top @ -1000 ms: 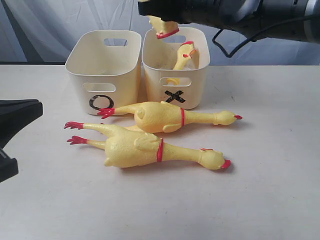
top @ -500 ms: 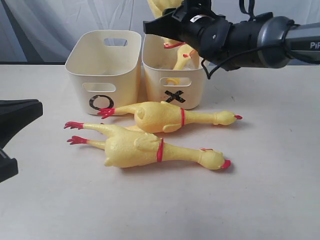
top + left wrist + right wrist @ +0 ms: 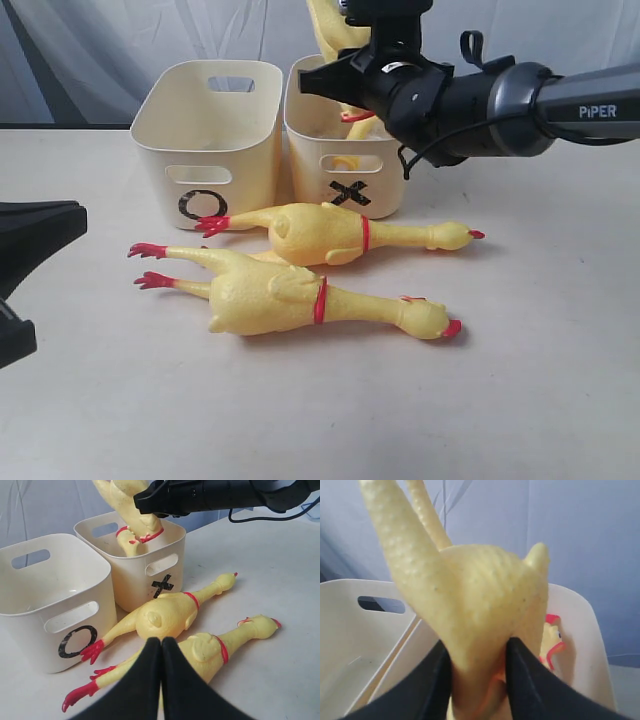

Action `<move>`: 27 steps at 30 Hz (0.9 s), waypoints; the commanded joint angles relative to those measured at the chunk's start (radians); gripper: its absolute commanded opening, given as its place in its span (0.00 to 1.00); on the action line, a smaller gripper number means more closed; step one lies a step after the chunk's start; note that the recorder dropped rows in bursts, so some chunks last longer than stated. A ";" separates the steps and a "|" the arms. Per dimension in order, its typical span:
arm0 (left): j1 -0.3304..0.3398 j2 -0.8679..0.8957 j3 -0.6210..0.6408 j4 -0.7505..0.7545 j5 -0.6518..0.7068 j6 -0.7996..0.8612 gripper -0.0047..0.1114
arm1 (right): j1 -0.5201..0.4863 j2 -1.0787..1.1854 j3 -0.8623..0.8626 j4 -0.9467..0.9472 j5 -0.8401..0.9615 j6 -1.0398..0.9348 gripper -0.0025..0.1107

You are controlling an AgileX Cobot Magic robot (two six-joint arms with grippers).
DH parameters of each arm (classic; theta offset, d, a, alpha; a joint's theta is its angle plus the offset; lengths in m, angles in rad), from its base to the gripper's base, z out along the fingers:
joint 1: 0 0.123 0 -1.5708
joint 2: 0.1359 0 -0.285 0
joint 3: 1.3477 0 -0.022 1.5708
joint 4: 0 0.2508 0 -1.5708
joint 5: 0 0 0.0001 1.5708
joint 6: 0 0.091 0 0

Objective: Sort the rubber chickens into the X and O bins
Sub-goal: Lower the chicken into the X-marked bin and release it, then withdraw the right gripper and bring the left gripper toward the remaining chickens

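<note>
Pincer status: right pincer (image 3: 477,672) grips narrow on the body of a large chicken (image 3: 470,595), one black finger on either side. This held chicken hangs head down with its legs pointing up. Its red neck band sits at the mouth of the X bin (image 3: 305,150), and its head is inside.

A second chicken (image 3: 551,637) already lies in the X bin. Only its head and red markings show against the bin wall.

Left pincer (image 3: 161,652) has its fingers pressed together with nothing between them. It sits high over the bench (image 3: 540,380), near the left edge and towards the near edge.

Both bins stand side by side near the far edge, with their marks facing the near edge. The O bin (image 3: 160,150) is the one nearer the left edge.

Two large chickens lie on the bench on the near side of the bins, feet towards the left edge and heads towards the right edge. The rear chicken (image 3: 320,232) lies just beside the bins, its red feet by the O mark. The front chicken (image 3: 280,295) lies close alongside it, nearer the near edge. I cannot tell whether the two touch.
</note>
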 commanded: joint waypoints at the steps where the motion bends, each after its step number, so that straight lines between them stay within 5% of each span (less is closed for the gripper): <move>1: 0.000 0.003 -0.005 -0.002 -0.013 -0.002 0.04 | -0.004 -0.002 0.001 0.085 -0.056 -0.096 0.28; 7: 0.000 0.003 -0.005 -0.002 -0.013 -0.002 0.04 | -0.004 -0.002 0.001 0.085 -0.054 -0.103 0.46; 18: 0.000 0.003 -0.005 -0.002 -0.013 -0.002 0.04 | -0.004 -0.043 0.001 0.085 0.039 -0.117 0.45; 21: 0.000 0.003 -0.005 -0.002 -0.013 -0.002 0.04 | -0.004 -0.094 0.001 0.081 0.126 -0.119 0.39; 27: 0.000 0.003 -0.005 0.010 -0.006 -0.002 0.04 | -0.002 -0.197 0.038 0.086 0.231 -0.157 0.12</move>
